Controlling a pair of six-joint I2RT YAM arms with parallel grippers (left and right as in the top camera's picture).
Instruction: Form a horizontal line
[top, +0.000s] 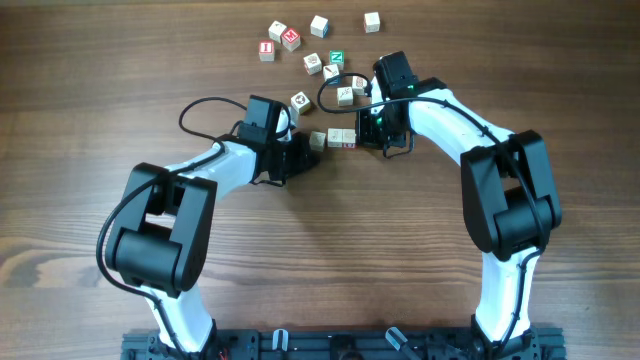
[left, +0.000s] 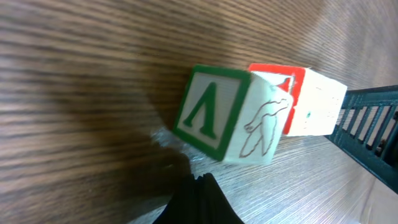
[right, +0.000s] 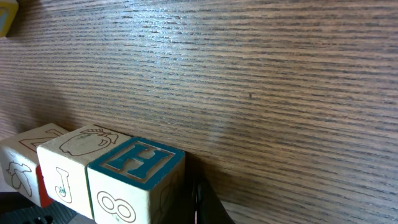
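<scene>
Jaws first, overhead: left jaws sit just off the left end of the row (top: 336, 138) and right jaws just off its right end. Both are dark shapes, and I cannot tell from above how wide either stands or whether it holds anything. The row lies mid-counter (top: 90, 60) between the wrists: three cubes, the left one slightly out of line. About eleven loose cubes (top: 319, 26) lie scattered beyond it.

Left wrist: only a dark sliver of the jaws shows, and they are shut. Two cubes show: a green cube (left: 224, 115), skewed against a red cube (left: 311, 99).

Right wrist: three cubes side to side, the H cube (right: 134, 180) nearest. The jaws are again shut.

These look light, stiff and smooth, likely to slide or twist if nudged off-centre. Grip opposite flat faces, or push squarely on an end face
</scene>
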